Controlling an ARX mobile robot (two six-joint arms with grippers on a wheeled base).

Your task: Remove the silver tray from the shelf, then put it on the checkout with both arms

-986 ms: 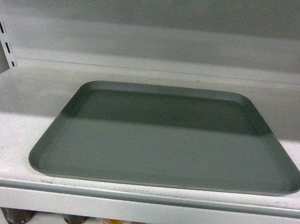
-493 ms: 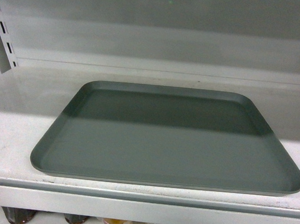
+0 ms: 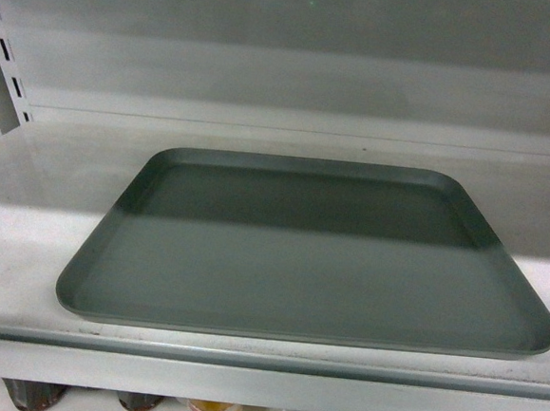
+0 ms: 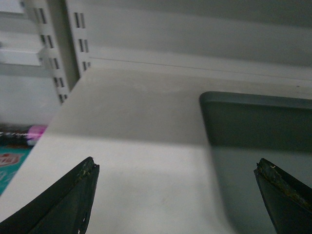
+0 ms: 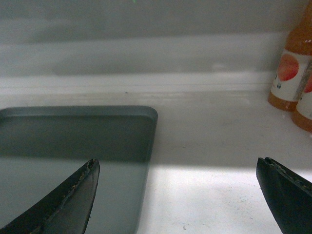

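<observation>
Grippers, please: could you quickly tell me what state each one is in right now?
Left gripper: open, fingers spread wide, holding nothing, in front of the silver tray's left edge.
Right gripper: open, fingers spread wide, holding nothing, in front of the tray's right edge.

Grey-silver tray lying flat on white shelf, rear half shadowed

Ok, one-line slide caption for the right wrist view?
Open right gripper approaching the silver tray's right edge on the shelf, orange bottles standing beyond.
</observation>
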